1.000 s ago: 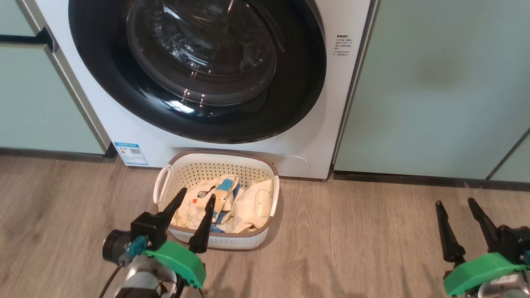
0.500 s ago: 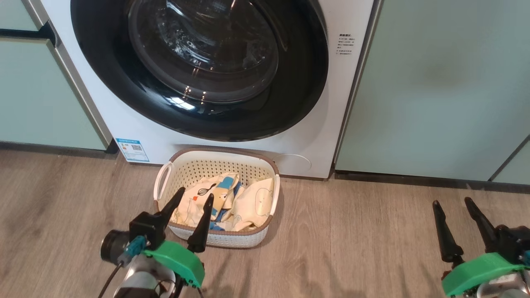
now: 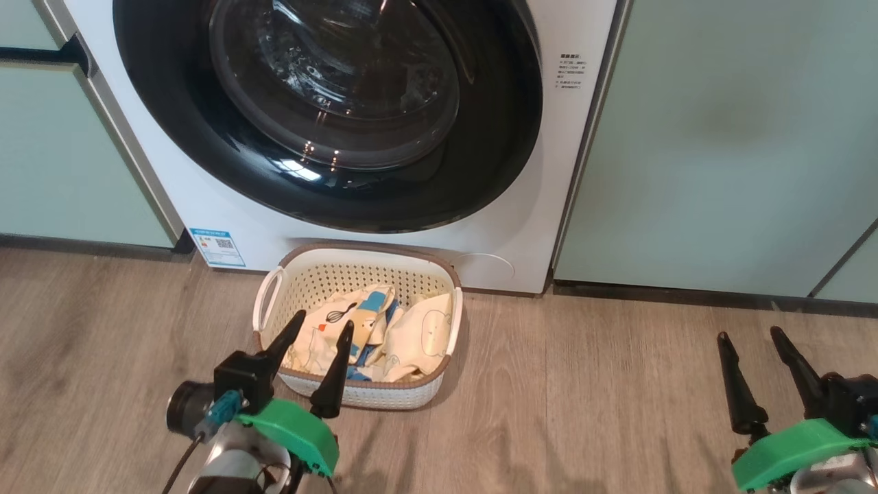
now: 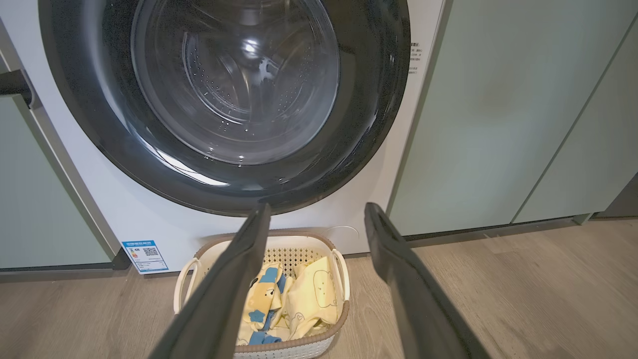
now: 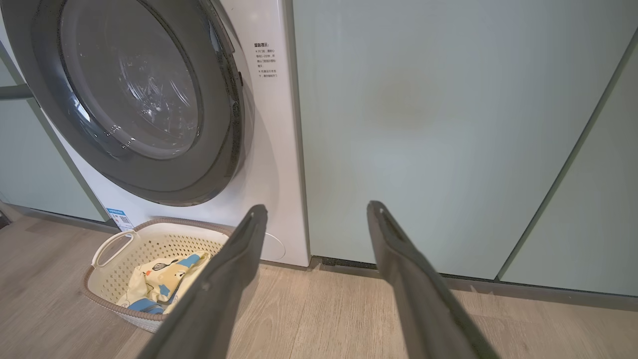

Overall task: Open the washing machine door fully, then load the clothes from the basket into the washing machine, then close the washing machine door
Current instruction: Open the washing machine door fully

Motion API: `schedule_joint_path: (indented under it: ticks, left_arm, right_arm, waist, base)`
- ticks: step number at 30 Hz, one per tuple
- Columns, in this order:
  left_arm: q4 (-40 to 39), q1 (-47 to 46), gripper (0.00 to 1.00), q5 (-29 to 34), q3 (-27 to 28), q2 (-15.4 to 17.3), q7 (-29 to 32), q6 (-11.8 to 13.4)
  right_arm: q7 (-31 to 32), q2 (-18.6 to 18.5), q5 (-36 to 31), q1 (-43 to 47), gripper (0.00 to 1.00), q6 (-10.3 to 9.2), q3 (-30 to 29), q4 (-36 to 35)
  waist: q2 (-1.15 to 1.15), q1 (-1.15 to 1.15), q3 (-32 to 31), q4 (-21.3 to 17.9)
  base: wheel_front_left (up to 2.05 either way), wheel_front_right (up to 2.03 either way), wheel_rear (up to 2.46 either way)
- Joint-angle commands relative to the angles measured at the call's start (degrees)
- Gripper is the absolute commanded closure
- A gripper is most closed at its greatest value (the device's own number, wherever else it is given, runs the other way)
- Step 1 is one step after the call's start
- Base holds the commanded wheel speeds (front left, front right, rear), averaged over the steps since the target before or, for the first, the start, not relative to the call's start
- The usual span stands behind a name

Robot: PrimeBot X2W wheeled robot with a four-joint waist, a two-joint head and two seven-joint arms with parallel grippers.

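The white washing machine point(image 3: 206, 206) fills the top of the head view. Its round washing machine door point(image 3: 501, 158), with a glossy black rim and a clear glass bowl, lies against the front, or barely off it at the right edge. The cream basket point(image 3: 363, 278) stands on the floor just below the door and holds the pale yellow clothes point(image 3: 418, 336) with blue patches. My left gripper point(image 3: 324, 321) hovers open over the basket's near left corner, holding nothing. Far right, my right gripper point(image 3: 748, 333) stands open over bare floor. The left wrist view shows the left gripper point(image 4: 318, 207), door point(image 4: 374, 124), basket point(image 4: 299, 249) and clothes point(image 4: 309, 299).
Pale green cabinet doors flank the machine on the right point(image 3: 720, 137) and on the left point(image 3: 55, 158), above a dark plinth. Grey-brown wood floor point(image 3: 583, 412) stretches between the basket and the right gripper. A blue sticker point(image 3: 217, 247) marks the machine's lower left corner.
The head camera has shifted slightly, so the whole picture sits a little higher. Both grippers stay open and almost where they were.
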Motion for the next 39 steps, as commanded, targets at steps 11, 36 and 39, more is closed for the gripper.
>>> schedule_joint_path:
  ticks: [11,36,39]
  left_arm:
    - [-2.2,-3.2,0.0,-0.1,2.6,0.6,-0.6,0.0]
    - [-4.3,-8.1,0.0,0.5,1.9,-0.7,-0.6,-0.5]
    - [-4.6,-9.3,0.0,0.7,1.5,-1.0,-0.6,-0.7]
  right_arm:
    - [-0.6,-0.1,1.5,-3.1,1.0,-0.17,0.3,-1.8]
    - [7.3,-1.4,39.0,-15.9,1.0,-0.17,0.7,2.6]
    - [11.9,-1.7,49.0,-19.6,1.0,-0.17,0.2,3.5]
  waist:
    - [0.0,0.0,1.0,0.1]
    - [0.0,0.0,10.9,3.1]
    - [0.0,0.0,12.5,3.8]
  base:
    - [0.0,0.0,0.0]
    - [0.0,0.0,0.0]
    - [0.0,0.0,0.0]
